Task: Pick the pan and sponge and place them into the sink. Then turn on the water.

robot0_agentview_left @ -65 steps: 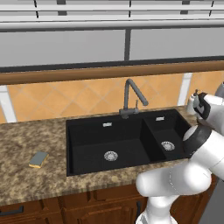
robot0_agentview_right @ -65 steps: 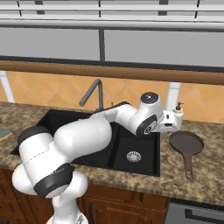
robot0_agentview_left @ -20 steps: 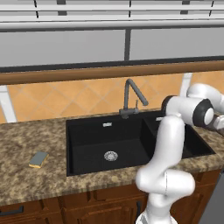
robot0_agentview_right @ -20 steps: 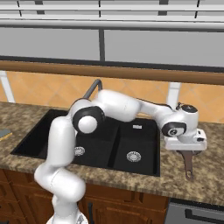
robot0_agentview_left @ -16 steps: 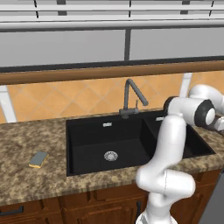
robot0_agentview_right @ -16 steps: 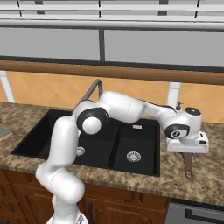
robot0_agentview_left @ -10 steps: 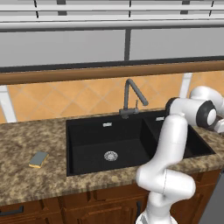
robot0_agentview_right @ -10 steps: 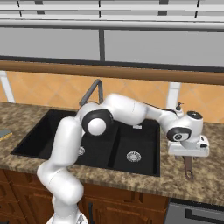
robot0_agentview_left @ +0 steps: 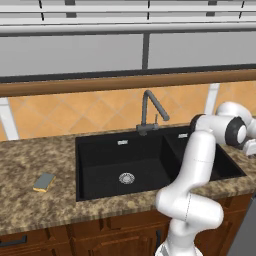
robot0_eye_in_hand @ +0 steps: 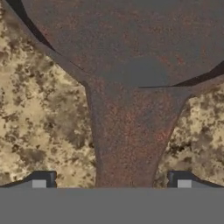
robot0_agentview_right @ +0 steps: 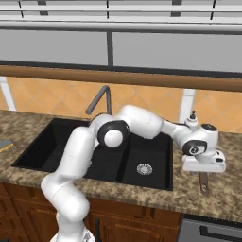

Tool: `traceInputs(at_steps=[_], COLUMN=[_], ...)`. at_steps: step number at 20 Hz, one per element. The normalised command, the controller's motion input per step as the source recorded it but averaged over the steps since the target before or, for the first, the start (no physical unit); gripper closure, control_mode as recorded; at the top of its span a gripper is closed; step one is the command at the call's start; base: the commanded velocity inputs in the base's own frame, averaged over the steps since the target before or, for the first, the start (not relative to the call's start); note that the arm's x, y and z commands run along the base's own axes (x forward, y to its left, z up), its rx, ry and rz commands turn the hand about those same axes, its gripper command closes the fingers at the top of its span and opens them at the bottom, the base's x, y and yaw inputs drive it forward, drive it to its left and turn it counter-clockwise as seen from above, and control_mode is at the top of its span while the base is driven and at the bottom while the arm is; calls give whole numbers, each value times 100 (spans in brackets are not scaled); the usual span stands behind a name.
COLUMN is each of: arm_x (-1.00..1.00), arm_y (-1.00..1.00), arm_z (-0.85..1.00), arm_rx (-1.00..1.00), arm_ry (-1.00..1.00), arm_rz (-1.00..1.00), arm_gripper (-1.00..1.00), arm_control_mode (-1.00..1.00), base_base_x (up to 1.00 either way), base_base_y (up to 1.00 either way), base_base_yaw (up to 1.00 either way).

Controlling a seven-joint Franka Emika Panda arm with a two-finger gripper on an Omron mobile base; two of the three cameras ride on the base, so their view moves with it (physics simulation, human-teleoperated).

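The pan [robot0_eye_in_hand: 131, 39] lies on the speckled counter right of the sink [robot0_agentview_right: 52, 146], its dark brown-grey bowl at the top of the hand view. Its long handle [robot0_eye_in_hand: 129, 135] runs down between my fingertips [robot0_eye_in_hand: 43, 180]. My gripper [robot0_eye_in_hand: 111, 181] is open and hangs low over the handle, one finger on each side, not closed on it. In the right base view the gripper [robot0_agentview_right: 204, 171] covers most of the pan, and only the handle's end [robot0_agentview_right: 203, 183] sticks out. The sponge [robot0_agentview_left: 44, 181] lies on the counter left of the sink [robot0_agentview_left: 95, 150].
The dark angled faucet [robot0_agentview_left: 150, 112] stands behind the sink's divider. A white soap bottle [robot0_agentview_right: 191, 121] stands by the wall just behind my hand. The counter's front edge runs close below the pan handle. My arm stretches across the small right basin.
The arm moved the hand from beside the soap bottle forward and down to the pan handle. Over the last second the hand edged further right and lower over the pan handle. The jaws stayed open.
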Motion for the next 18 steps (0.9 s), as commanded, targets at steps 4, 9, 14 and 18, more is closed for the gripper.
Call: traceInputs(at_steps=[4,9,14,18], arm_x=[16,9,1,-3], arm_y=[-16,-2,0,4], arm_z=[-27,-33,-5,0], arm_rx=[0,0,0,0], arm_ry=[9,6,0,0], arm_rz=[0,0,0,1], arm_gripper=[-100,100,100,100], arm_control_mode=[-100,-100,-100,-100], base_base_x=[0,0,0,0], base_base_y=[0,0,0,0], base_base_yaw=[0,0,0,0])
